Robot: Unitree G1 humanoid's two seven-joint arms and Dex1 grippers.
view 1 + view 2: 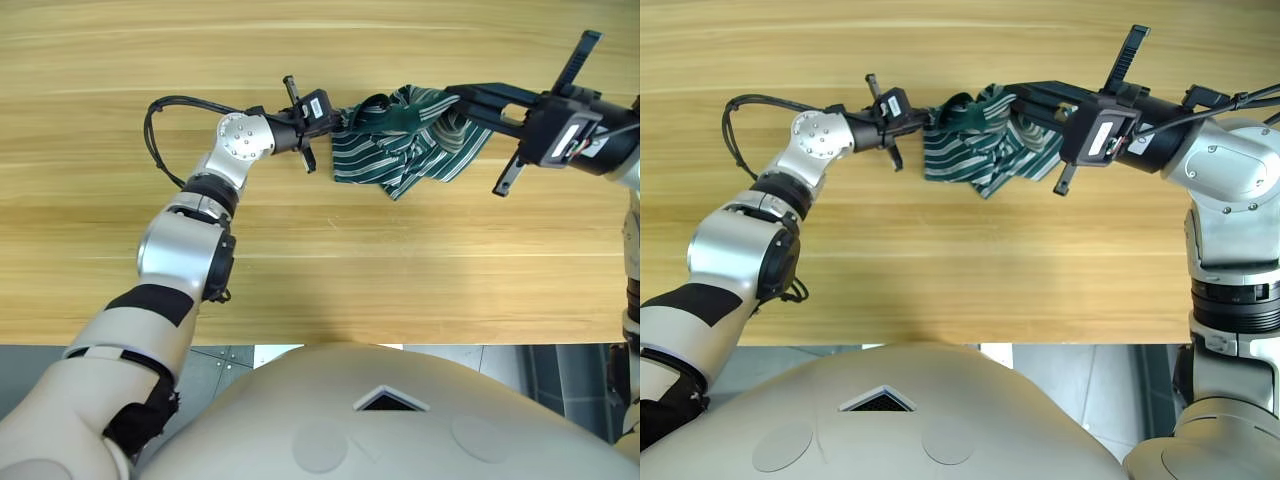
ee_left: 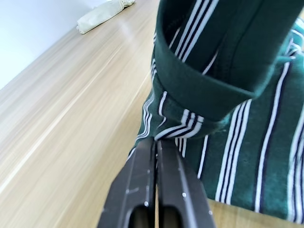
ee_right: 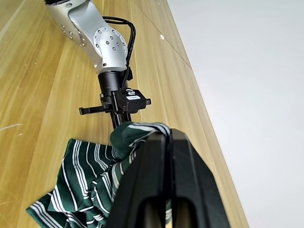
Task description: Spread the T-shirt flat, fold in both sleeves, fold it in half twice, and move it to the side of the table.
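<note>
Left gripper (image 1: 333,117) and right gripper (image 1: 455,100) both clenched on the T-shirt (image 1: 400,145), upper centre of the frame.
To spread it well (it is all bunched), they should likely pull apart slowly, low over the table (image 1: 300,260).

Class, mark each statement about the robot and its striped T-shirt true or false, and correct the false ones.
1. The T-shirt lies spread flat on the wooden table. False: it is bunched up between the two grippers.
2. The left gripper is shut on the T-shirt. True.
3. The right gripper is open and clear of the cloth. False: it is shut on the T-shirt.
4. The T-shirt is dark green with white stripes. True.
</note>
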